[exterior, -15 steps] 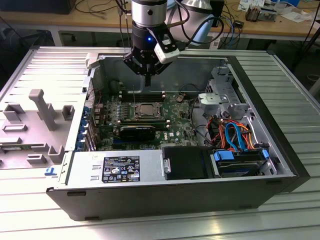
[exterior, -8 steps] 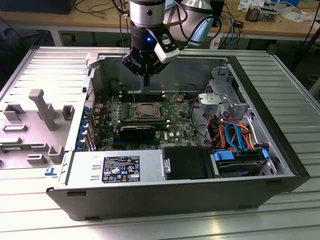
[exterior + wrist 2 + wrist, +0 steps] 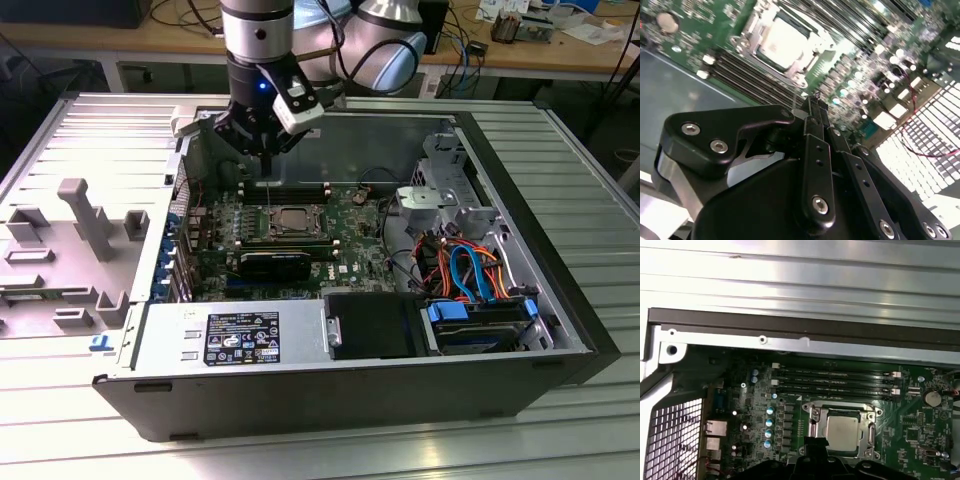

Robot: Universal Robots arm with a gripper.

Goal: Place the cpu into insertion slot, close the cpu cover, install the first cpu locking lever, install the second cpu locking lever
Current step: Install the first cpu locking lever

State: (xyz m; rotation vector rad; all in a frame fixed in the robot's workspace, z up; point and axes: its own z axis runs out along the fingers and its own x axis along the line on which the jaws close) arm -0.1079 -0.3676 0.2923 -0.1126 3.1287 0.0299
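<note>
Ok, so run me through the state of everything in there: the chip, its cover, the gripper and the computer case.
cpu: seated in the insertion slot, metal top facing up.
cpu cover: down flat, framing the cpu.
gripper: shut, holding nothing.
computer case: lying on its side, open, side panel off.
</note>
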